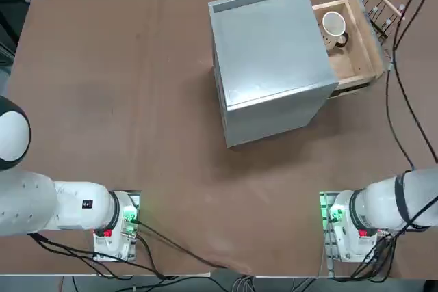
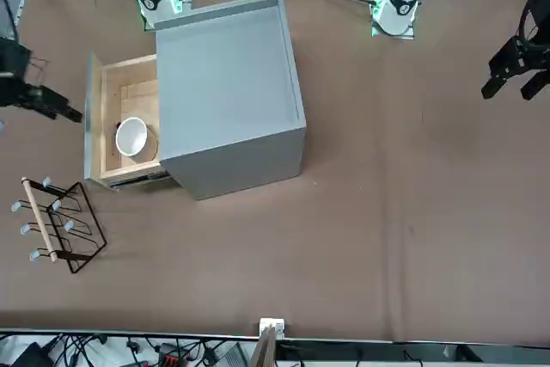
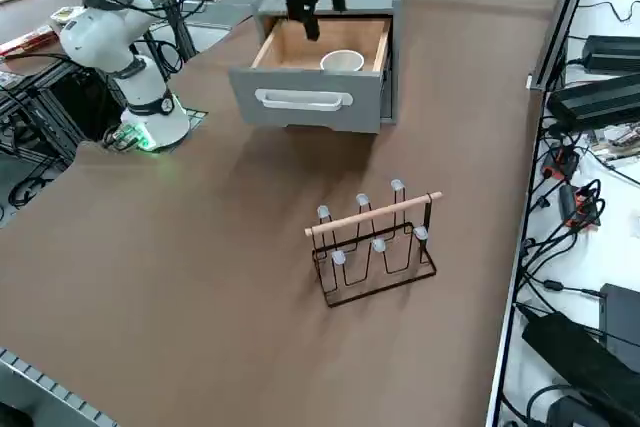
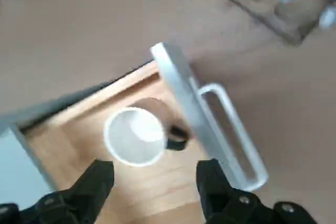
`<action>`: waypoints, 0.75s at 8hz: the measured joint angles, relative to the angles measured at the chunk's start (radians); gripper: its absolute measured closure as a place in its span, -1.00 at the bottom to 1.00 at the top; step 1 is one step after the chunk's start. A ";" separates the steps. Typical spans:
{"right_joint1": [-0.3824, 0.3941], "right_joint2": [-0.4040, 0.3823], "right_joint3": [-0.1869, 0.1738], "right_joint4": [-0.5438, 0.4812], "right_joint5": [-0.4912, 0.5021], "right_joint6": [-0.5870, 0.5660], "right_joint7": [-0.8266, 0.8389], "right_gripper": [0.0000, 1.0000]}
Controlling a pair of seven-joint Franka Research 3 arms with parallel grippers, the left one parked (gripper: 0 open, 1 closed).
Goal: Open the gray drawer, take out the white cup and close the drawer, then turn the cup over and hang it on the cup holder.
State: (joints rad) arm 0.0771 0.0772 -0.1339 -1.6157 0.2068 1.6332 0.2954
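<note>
The gray drawer (image 3: 300,97) stands pulled out of the gray box (image 1: 274,59), its wooden rim (image 1: 366,39) and gray front (image 2: 88,118) showing. Inside it the white cup (image 3: 342,60) sits upright, mouth up (image 1: 333,24) (image 2: 131,137). My right gripper (image 3: 305,17) hovers above the open drawer, open and empty. In the right wrist view the cup (image 4: 134,135) lies just beyond the gap of my gripper (image 4: 155,169), next to the drawer front (image 4: 184,87). The cup holder (image 3: 375,237) stands on the table past the drawer front (image 2: 51,225) (image 1: 382,6).
The big gray box takes up the far middle of the table (image 1: 102,100). Cables hang over the table's right edge near the drawer (image 1: 404,100). The arm bases (image 1: 349,220) sit at the near edge.
</note>
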 joint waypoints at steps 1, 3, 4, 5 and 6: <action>0.034 0.002 0.001 -0.011 -0.005 0.006 0.161 -0.89; 0.100 0.008 0.002 -0.087 -0.039 0.089 0.442 -0.89; 0.137 0.013 0.002 -0.138 -0.059 0.143 0.568 -0.90; 0.165 0.018 0.003 -0.179 -0.071 0.183 0.686 -0.91; 0.178 0.022 0.003 -0.209 -0.074 0.202 0.776 -0.91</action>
State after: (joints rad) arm 0.2554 0.0994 -0.1311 -1.8244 0.1325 1.8357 1.0717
